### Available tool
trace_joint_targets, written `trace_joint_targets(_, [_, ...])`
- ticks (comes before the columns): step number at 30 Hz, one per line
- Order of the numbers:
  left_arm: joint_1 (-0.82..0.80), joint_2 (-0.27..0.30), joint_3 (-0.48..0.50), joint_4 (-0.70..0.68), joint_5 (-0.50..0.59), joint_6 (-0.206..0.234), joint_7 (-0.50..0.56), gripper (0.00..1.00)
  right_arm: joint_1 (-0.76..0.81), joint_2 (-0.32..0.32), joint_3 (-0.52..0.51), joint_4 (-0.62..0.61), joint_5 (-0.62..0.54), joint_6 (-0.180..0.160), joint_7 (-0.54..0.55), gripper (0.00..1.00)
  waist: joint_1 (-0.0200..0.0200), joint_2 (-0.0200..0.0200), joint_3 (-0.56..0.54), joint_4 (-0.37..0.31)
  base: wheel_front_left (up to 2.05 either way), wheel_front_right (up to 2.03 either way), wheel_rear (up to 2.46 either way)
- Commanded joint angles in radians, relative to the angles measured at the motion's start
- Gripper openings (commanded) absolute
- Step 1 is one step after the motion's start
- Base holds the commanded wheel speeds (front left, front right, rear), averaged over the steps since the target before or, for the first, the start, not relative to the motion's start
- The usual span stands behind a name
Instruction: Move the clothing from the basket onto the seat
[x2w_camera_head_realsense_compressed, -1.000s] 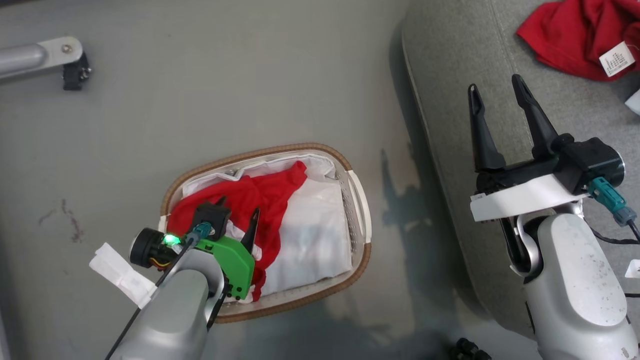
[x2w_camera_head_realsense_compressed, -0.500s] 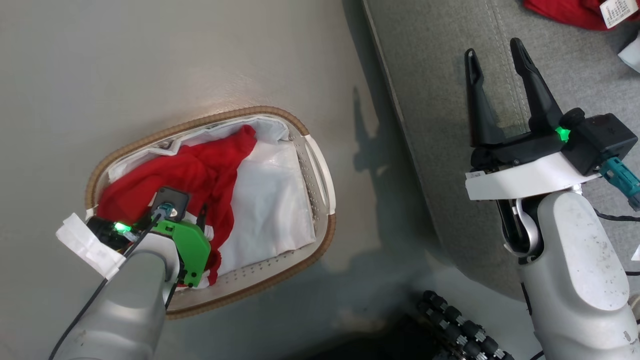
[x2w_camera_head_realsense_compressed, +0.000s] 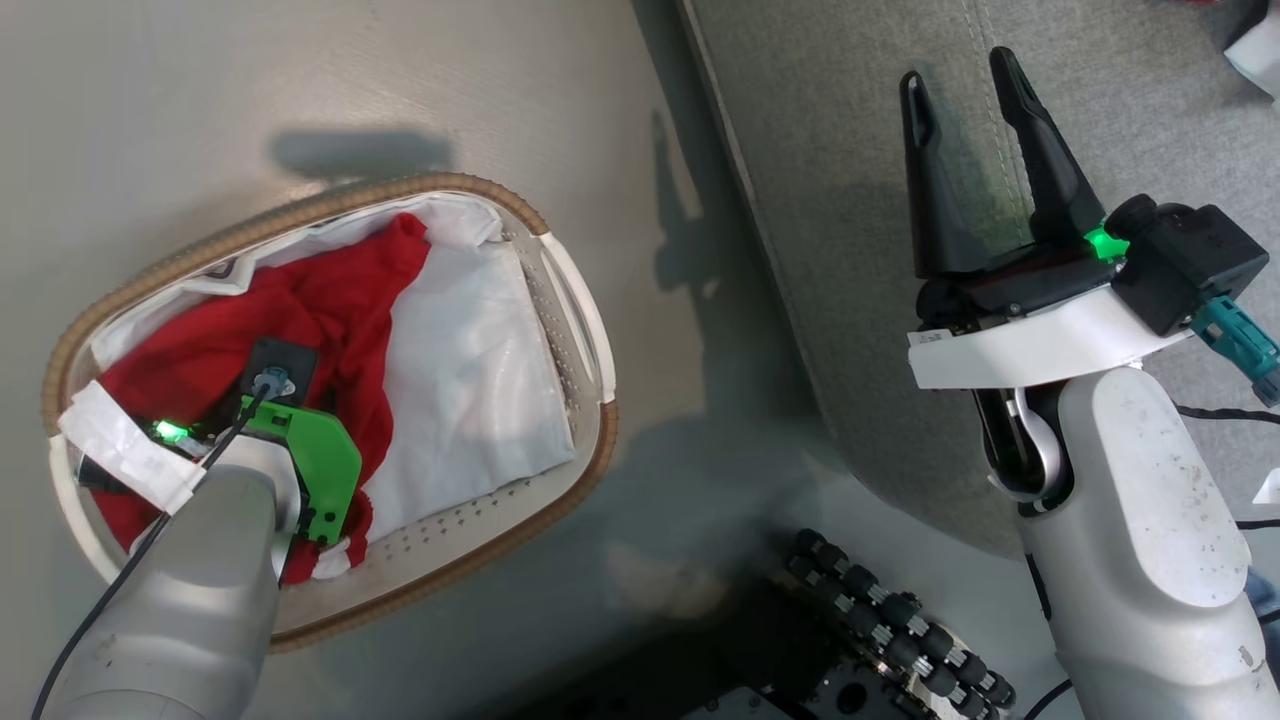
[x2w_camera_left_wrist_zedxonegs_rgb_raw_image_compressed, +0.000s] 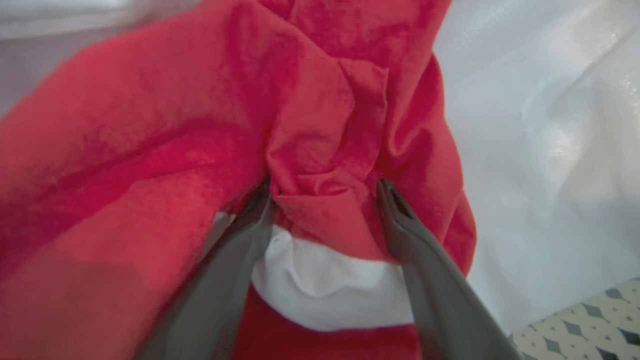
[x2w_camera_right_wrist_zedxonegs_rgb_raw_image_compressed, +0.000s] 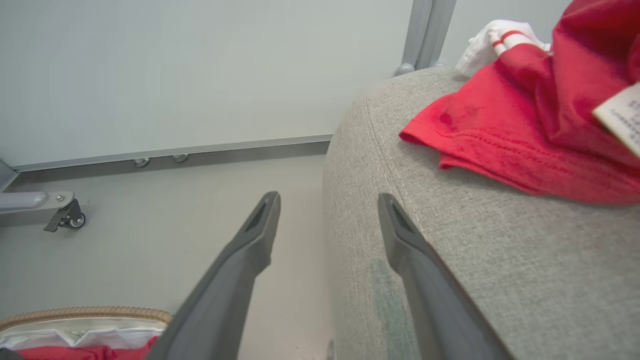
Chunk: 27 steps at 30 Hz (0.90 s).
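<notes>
My left gripper (x2w_camera_left_wrist_zedxonegs_rgb_raw_image_compressed: 325, 200) is down inside the oval white perforated plastic laundry basket with the brown woven rim (x2w_camera_head_realsense_compressed: 330, 200), at the left of the head view. Its two dark fingers stand spread wide. In the left wrist view they press into the crumpled red shorts with a white stripe (x2w_camera_left_wrist_zedxonegs_rgb_raw_image_compressed: 325, 125), and a bunched fold of the red fabric sits between the tips without being pinched. The white stripe lies low between the fingers. In the head view the wrist covers the fingers, and I see the shorts (x2w_camera_head_realsense_compressed: 330, 290) draped over the left half of the basket. The plain white fabric liner (x2w_camera_head_realsense_compressed: 470, 380) is bare on the right half.

My right gripper (x2w_camera_head_realsense_compressed: 955, 70) is at the upper right of the head view, above the large grey fabric-upholstered sofa seat (x2w_camera_head_realsense_compressed: 850, 200). Its fingers are spread apart with nothing between them. In the right wrist view the gripper (x2w_camera_right_wrist_zedxonegs_rgb_raw_image_compressed: 327, 200) hangs over the seat's rounded edge, and the left finger is out over the grey floor (x2w_camera_right_wrist_zedxonegs_rgb_raw_image_compressed: 150, 225). The red jersey with a white tag (x2w_camera_right_wrist_zedxonegs_rgb_raw_image_compressed: 525, 130) lies on the seat (x2w_camera_right_wrist_zedxonegs_rgb_raw_image_compressed: 500, 260) at the upper right of that view, well apart from the fingers. The basket rim (x2w_camera_right_wrist_zedxonegs_rgb_raw_image_compressed: 85, 312) shows at the lower left.
</notes>
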Motion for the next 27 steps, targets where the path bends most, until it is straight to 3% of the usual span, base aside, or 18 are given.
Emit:
trace_joint_targets(1, [-0.013, 0.010, -0.001, 0.004, -0.008, 0.009, 0.009, 0.86, -0.011, -0.002, 0.002, -0.003, 0.013, -0.001, -0.002, 1.00, -0.0001, 0.0000, 0.013, -0.014, 0.00, 0.00, 0.00])
trace_joint_targets(2, [-0.013, 0.009, -0.003, 0.005, -0.008, 0.011, 0.014, 0.52, -0.013, -0.002, 0.002, -0.003, 0.014, -0.001, -0.002, 1.00, -0.0001, 0.0000, 0.015, -0.016, 0.00, 0.00, 0.00])
trace_joint_targets(3, [-0.013, 0.008, -0.004, 0.005, -0.010, 0.011, 0.014, 0.30, -0.013, -0.002, 0.002, -0.002, 0.013, -0.001, -0.002, 1.00, -0.0001, 0.0000, 0.016, -0.017, 0.00, 0.00, 0.00])
trace_joint_targets(4, [-0.013, 0.007, -0.005, 0.005, -0.011, 0.013, 0.016, 0.10, -0.014, -0.002, 0.001, -0.001, 0.015, -0.001, -0.002, 1.00, -0.0001, 0.0000, 0.016, -0.018, 0.00, 0.00, 0.00])
trace_joint_targets(5, [-0.013, 0.005, -0.007, 0.006, -0.012, 0.014, 0.016, 0.00, -0.014, -0.002, 0.001, 0.000, 0.016, -0.001, -0.002, 1.00, -0.0001, 0.0000, 0.016, -0.018, 0.00, 0.00, 0.00])
trace_joint_targets(15, [0.019, -0.025, -0.022, 0.007, -0.024, 0.009, -0.019, 0.00, -0.003, -0.002, -0.010, 0.023, 0.008, -0.001, -0.002, 1.00, -0.0001, 0.0000, -0.029, 0.002, 0.00, 0.00, 0.00])
trace_joint_targets(27, [0.074, -0.092, -0.054, -0.022, -0.030, -0.031, -0.119, 0.00, 0.060, -0.002, -0.039, 0.070, -0.076, -0.001, -0.002, 1.00, -0.0001, 0.0000, -0.220, 0.096, 0.00, 0.00, 0.00])
